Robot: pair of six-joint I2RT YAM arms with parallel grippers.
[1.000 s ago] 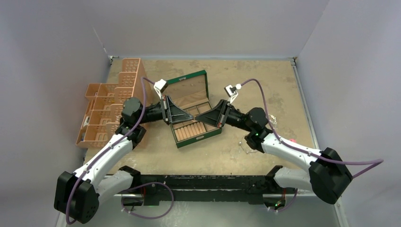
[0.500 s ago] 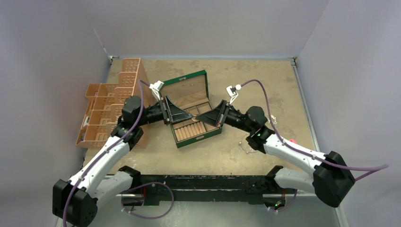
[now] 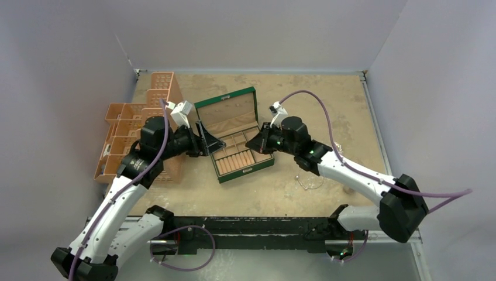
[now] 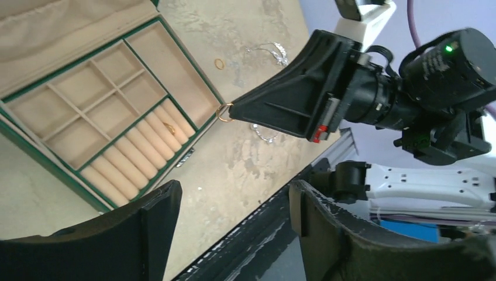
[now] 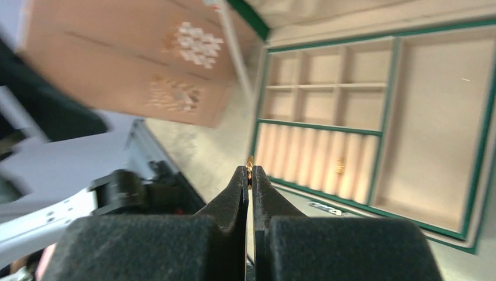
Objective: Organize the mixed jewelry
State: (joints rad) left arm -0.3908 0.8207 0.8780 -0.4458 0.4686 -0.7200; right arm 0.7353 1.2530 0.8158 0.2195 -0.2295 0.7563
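On a mottled tan table [image 3: 327, 99] were set an open green box [image 3: 247, 170], orange baskets [image 3: 126, 140] (at the left) and a thin wire hoop [image 3: 310, 183].

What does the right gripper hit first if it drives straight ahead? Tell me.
Probably the orange baskets: the right gripper, shut on a small gold ring, aims over the green box toward them. Depth is unclear; it might meet the table alongside instead.
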